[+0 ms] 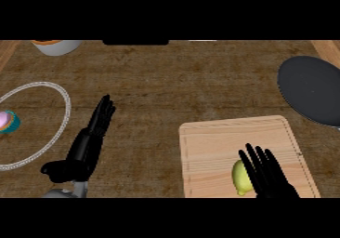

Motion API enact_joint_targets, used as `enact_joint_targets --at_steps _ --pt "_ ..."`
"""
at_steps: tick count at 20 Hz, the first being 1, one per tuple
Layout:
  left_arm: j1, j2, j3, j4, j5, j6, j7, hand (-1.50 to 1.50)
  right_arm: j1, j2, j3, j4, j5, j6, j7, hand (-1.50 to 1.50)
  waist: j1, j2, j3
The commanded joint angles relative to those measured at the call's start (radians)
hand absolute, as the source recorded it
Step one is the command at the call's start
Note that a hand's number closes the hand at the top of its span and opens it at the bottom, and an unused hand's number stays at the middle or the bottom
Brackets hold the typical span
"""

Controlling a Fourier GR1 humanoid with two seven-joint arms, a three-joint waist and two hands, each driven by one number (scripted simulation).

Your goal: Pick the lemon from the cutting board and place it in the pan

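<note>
A yellow lemon (240,178) lies on the pale wooden cutting board (221,139), near its front edge. My right hand (269,175) is over the board just to the lemon's right, fingers straight and pointing away, partly covering the lemon's right side; it is open. The dark pan (315,90) sits at the right edge of the counter, beyond the board. At the left, my left hand (90,139) rests open with fingers pointing away.
A clear glass-rimmed plate (63,122) at the left edge holds a pink cupcake in a teal wrapper (5,122). A grey cup with orange contents (56,46) stands at the back left. A dark object (135,42) lies along the far edge.
</note>
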Motion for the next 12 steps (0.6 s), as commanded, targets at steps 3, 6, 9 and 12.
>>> enact_joint_targets --at_steps 3,6,9,12 --pt "-0.001 -0.022 0.040 0.033 -0.029 -0.046 -0.032 0.00 -0.045 0.021 -0.023 0.103 -0.036 -0.073 -0.033 -1.50 -0.001 0.001 0.002" --pt "0.007 -0.039 0.037 -0.002 -0.043 -0.044 -0.003 0.00 -0.142 0.046 -0.030 0.073 -0.040 0.052 0.011 -1.50 0.001 0.001 0.001" --pt "-0.029 -0.022 0.092 0.048 -0.013 -0.094 -0.004 0.00 -0.143 0.037 -0.071 0.177 -0.059 -0.007 -0.020 -1.50 0.000 0.001 0.001" --pt "0.024 -0.037 0.061 0.025 -0.053 -0.072 -0.023 0.00 -0.125 0.032 -0.082 0.167 -0.052 -0.005 -0.004 -1.50 0.000 0.001 0.001"
